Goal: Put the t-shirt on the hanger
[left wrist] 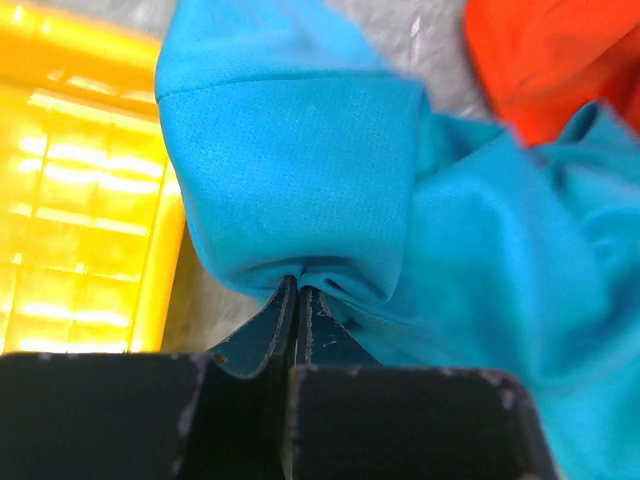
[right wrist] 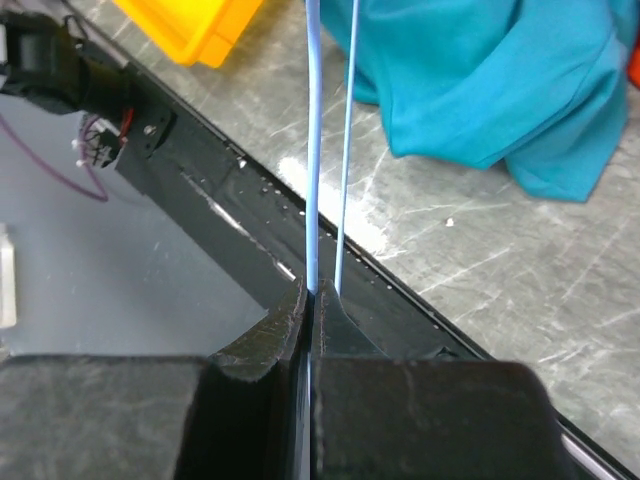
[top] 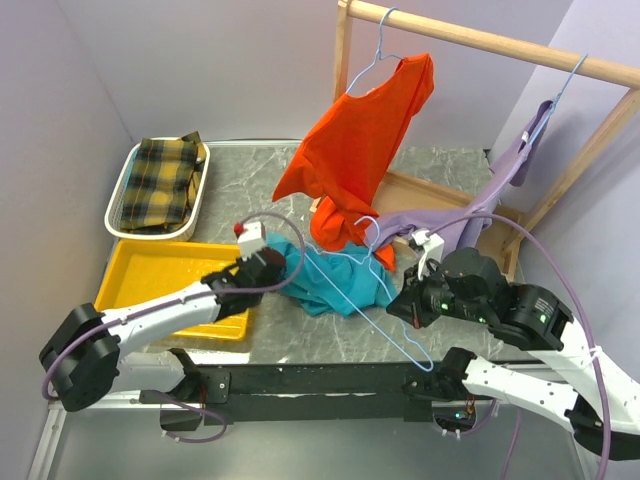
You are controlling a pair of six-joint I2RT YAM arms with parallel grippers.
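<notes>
The teal t-shirt (top: 335, 280) lies crumpled on the grey table, between the two arms. My left gripper (top: 285, 262) is at its left edge, and the left wrist view shows the gripper (left wrist: 298, 285) shut on a fold of the t-shirt (left wrist: 400, 200). The pale-blue wire hanger (top: 428, 366) slants from over the t-shirt down toward the table's front edge. My right gripper (top: 400, 303) holds it on the right side. In the right wrist view the gripper (right wrist: 313, 290) is shut on one wire of the hanger (right wrist: 312, 150), and the t-shirt (right wrist: 480, 80) lies beyond.
A yellow tray (top: 140, 270) sits left of the t-shirt, with a white basket (top: 122, 190) of plaid cloth behind it. A wooden rack (top: 480, 40) at the back carries an orange shirt (top: 360, 150) and a lilac shirt (top: 450, 225) on hangers, both drooping close to the t-shirt.
</notes>
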